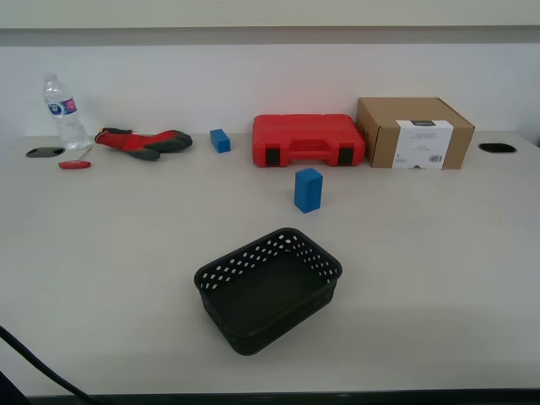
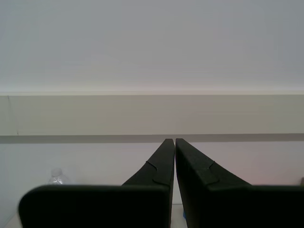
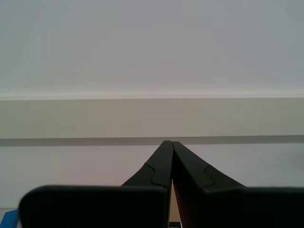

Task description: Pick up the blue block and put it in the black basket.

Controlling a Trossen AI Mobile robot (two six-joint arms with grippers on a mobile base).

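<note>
The blue block (image 1: 308, 189) stands upright on the table in the exterior view, a little in front of the red tool case. The black basket (image 1: 268, 288) sits empty nearer the front, turned at an angle. Neither gripper shows in the exterior view. In the first wrist view my first gripper (image 2: 172, 140) is shut with nothing between its fingers, pointed at the far wall. In the second wrist view my second gripper (image 3: 168, 142) is shut and empty too, facing the same wall. The block and basket do not show in either wrist view.
Along the table's back stand a water bottle (image 1: 63, 112), red and grey gloves (image 1: 143, 142), a smaller blue cube (image 1: 220, 140), a red tool case (image 1: 308, 140) and a cardboard box (image 1: 414, 132). A small red tool (image 1: 74, 164) lies at the exterior view's left. A black cable (image 1: 34, 361) crosses the front corner.
</note>
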